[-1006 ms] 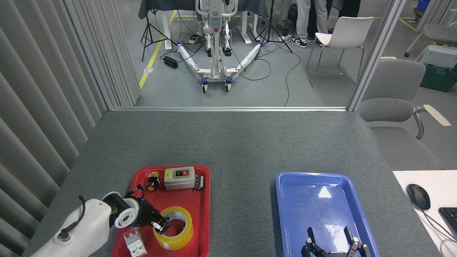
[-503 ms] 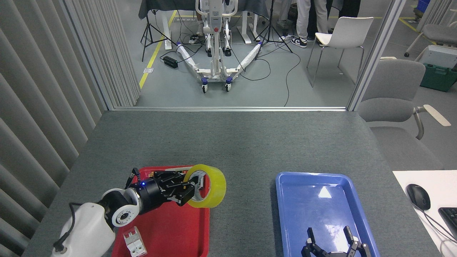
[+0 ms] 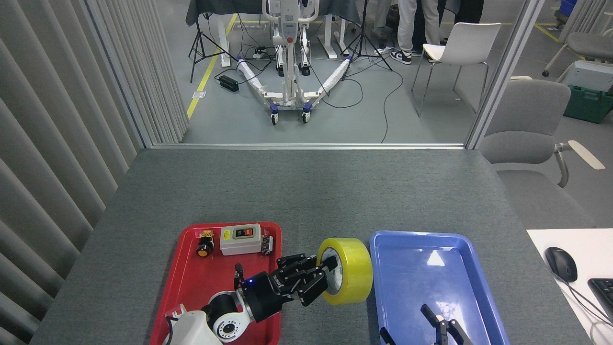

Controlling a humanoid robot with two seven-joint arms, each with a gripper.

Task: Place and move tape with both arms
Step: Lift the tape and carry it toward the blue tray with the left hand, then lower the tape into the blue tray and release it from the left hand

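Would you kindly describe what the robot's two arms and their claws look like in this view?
The left arm has a smooth white casing, then a grey-and-white ring joint with small holes and a black wrist showing a small blue light. Its left claw is black, with several chunky jointed fingers. Of the right arm only the right claw shows at the bottom edge: thin black fingers.

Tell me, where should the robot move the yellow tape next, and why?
Probably a bit further right, then lower it. The left gripper holds the tape over the bare table strip between the red tray and the blue tray, where the right gripper is moving, open.
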